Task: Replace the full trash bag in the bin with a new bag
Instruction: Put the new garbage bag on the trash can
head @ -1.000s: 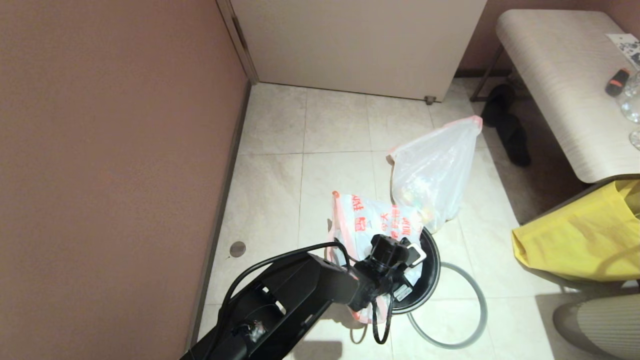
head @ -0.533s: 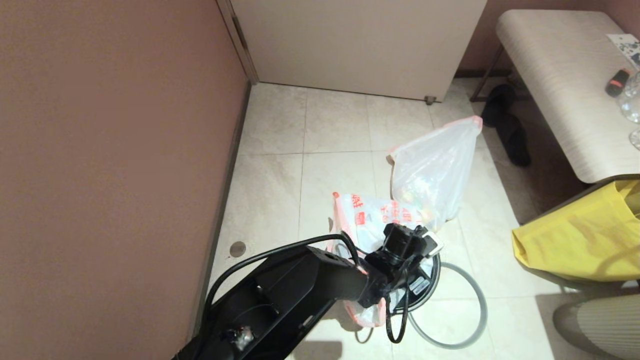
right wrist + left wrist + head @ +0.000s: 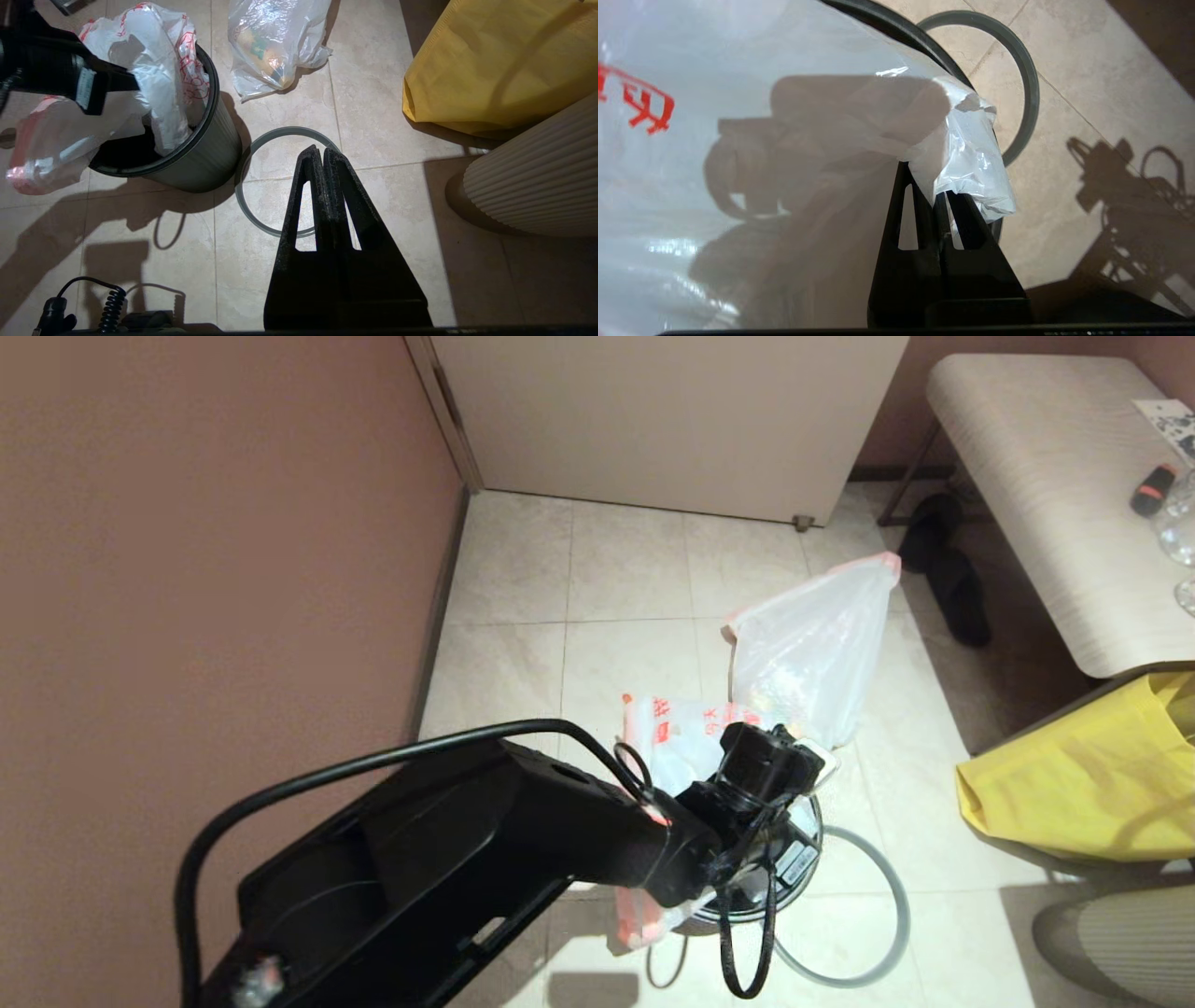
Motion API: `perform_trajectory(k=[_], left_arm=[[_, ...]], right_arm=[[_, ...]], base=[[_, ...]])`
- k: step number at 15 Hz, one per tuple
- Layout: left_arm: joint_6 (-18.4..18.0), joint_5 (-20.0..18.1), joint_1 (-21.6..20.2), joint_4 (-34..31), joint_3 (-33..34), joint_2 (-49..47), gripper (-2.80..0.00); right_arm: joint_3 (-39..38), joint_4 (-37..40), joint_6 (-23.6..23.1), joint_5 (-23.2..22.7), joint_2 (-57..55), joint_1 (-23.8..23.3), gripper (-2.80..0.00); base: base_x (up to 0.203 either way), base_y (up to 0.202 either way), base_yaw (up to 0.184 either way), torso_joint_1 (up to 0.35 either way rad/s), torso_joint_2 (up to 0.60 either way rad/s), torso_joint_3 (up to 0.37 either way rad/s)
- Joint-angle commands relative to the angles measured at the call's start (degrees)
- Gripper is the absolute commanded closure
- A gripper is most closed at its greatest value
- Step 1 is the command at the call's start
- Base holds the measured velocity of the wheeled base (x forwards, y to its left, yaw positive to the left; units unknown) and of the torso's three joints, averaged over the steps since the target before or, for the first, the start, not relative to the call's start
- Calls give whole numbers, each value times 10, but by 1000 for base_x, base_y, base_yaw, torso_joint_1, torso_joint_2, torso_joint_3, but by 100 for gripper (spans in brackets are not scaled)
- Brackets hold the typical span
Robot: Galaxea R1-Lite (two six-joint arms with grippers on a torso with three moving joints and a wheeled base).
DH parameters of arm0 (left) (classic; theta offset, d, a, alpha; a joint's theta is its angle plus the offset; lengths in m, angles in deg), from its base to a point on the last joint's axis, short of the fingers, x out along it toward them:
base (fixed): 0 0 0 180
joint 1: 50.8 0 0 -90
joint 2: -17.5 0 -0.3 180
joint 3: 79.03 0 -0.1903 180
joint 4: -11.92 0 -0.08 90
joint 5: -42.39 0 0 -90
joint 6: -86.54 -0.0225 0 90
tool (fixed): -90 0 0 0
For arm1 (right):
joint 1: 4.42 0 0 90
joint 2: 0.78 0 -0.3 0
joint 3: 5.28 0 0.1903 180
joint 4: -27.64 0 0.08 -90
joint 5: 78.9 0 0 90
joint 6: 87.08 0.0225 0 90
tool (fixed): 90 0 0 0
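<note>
On the tiled floor (image 3: 383,116) stand one bin (image 3: 205,154), two translucent white bags and one loose grey hoop (image 3: 247,205). The bin is black and round; the new bag (image 3: 159,84), printed with red characters, is partly inside it, with part of its film hanging into the glossy interior and its pink-edged part draped out over the rim on the side away from the hoop. The full trash bag (image 3: 822,653) sits on the floor just beyond the bin, toward the white door, with colourful rubbish showing through its film. The hoop lies flat on the tiles beside the bin, touching or nearly touching its wall.

The left gripper (image 3: 941,196) is above the bin's mouth, its jaws closed tight on a crumpled fold of the new bag's plastic. The right gripper (image 3: 322,156) hangs over the hoop, jaws pressed together with nothing between them.

One yellow bag (image 3: 490,60) rests at the floor's right side, next to a ribbed pale object (image 3: 537,186).
</note>
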Motion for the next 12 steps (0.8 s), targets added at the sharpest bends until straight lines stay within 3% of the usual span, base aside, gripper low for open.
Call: perform_trajectory(k=[1, 3, 6, 8, 10, 12], left_arm=[[6, 2, 3, -6, 29, 52, 0], [7, 7, 0, -11, 4, 11, 0], [6, 16, -6, -48, -115, -75, 0], [-26, 9, -10, -71, -183, -129, 0], [-73, -10, -13, -83, -184, -163, 0], [-77, -37, -14, -116, -183, -164, 0]], right_arm=[[0, 1, 0, 0, 0, 0, 0], [0, 1, 0, 0, 0, 0, 0], [0, 0, 0, 0, 0, 0, 0], [0, -2, 2, 0, 0, -1, 0], [0, -2, 5, 0, 0, -1, 0], [0, -2, 5, 0, 0, 0, 0]], base=[[0, 0, 0, 0, 0, 0], [0, 0, 0, 0, 0, 0], [0, 0, 0, 0, 0, 0], [0, 0, 0, 0, 0, 0], [0, 0, 0, 0, 0, 0], [0, 0, 0, 0, 0, 0]])
